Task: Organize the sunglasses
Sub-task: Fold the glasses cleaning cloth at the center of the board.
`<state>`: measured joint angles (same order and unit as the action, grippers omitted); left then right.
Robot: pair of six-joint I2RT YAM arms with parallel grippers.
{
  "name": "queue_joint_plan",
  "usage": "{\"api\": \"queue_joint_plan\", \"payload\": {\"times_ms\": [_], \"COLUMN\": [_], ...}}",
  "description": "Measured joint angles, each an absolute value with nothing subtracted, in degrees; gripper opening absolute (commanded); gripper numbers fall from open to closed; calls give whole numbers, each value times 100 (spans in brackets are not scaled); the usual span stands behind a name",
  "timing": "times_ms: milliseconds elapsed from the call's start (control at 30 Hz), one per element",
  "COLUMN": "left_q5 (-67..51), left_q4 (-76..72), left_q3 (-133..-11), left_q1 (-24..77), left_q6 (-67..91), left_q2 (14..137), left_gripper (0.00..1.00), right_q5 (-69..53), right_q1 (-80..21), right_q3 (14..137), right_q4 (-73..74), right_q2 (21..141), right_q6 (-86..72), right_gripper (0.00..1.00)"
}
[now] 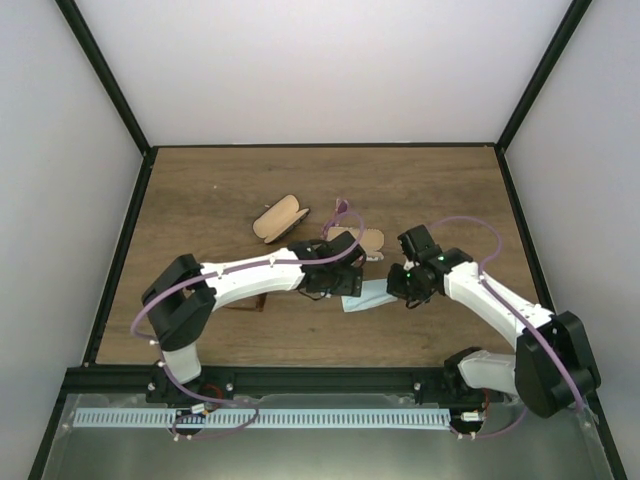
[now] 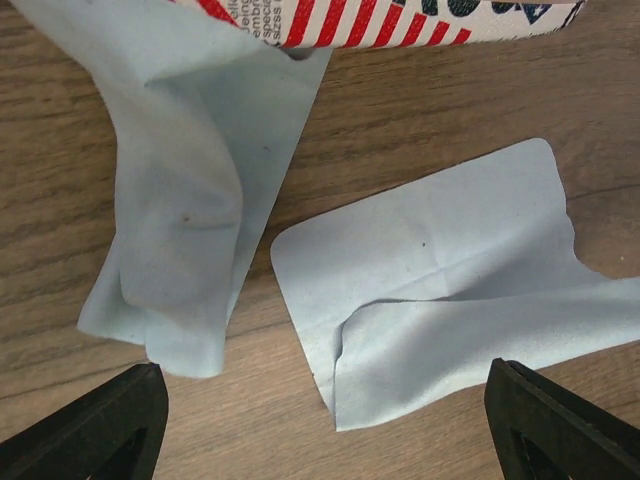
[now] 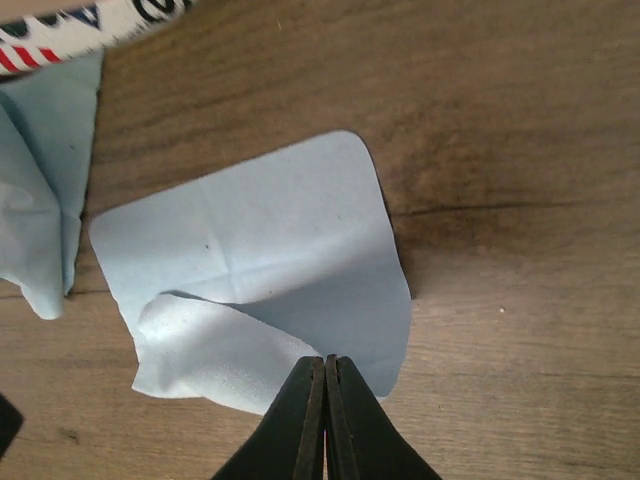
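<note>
- Top external view, left side: the left arm reaches from its base at the near edge of the wooden table (image 1: 200, 190) towards the middle.
- Under that arm's forearm a thin, dark reddish-brown shape lies on the wood. It is probably the sunglasses (image 1: 245, 303), but they are small and half hidden, so this is not certain.
- Behind them, well apart, a tan oval case (image 1: 280, 218) lies at a slant. A second tan case (image 1: 370, 238) shows partly behind the left wrist.
- Left wrist view: the left gripper (image 2: 325, 430) hangs above the table with its fingers wide apart and nothing between them.
- Below it on the left is a crumpled cloth (image 2: 180, 200), light blue. Its far end meets a red-and-white striped case (image 2: 400, 20).
- Just beside it on the right lies a flat cloth (image 2: 430, 260), also light blue, with one near corner folded over.
- Right wrist view: the right gripper (image 3: 325, 400) has its fingers pressed together, pinching the near edge of the flat cloth.
</note>
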<state>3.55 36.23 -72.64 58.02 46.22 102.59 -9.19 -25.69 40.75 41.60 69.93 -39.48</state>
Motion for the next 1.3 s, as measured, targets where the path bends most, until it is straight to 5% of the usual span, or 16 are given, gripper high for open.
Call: {"api": "queue_joint_plan", "payload": {"times_ms": [267,500,567,733,767,900,967,1033,1300], "left_q5": [351,362,368,405,403,281,167,5,-537], "left_q4": [3570,3605,3627,3691,3704,3682,3647,3651,3301], "left_q3": [-7308,-7415,-7489,-7765,-7832,-8029,-8047,-8049,-7693], "left_q1": [5695,5586,5577,5572,5572,5564,5561,5557,5559], "left_q6": [4403,4298,4270,4246,4195,4110,4045,3997,3752], "left_q2": [10453,10479,10492,10632,10672,10862,10936,11000,11032], "left_gripper": [90,75,66,8,5,8,34,47,38], "right_q5": [-744,-766,-788,-952,-996,-1057,-1087,-1133,-1308], "right_q1": [-2569,-2569,-2569,-2569,-2569,-2569,-2569,-2569,-2569], "right_q3": [4475,4506,4506,4501,4486,4458,4451,4407,3968], "right_q4": [4073,4150,4215,4359,4370,4464,4471,4451,4405], "right_q2": [7393,7940,7935,7734,7660,7428,7472,7566,7666], "right_q6": [-3787,-3667,-3647,-3559,-3546,-3474,-3430,-3391,-3341], "right_gripper": [3,3,3,3,3,3,3,3,3]}}
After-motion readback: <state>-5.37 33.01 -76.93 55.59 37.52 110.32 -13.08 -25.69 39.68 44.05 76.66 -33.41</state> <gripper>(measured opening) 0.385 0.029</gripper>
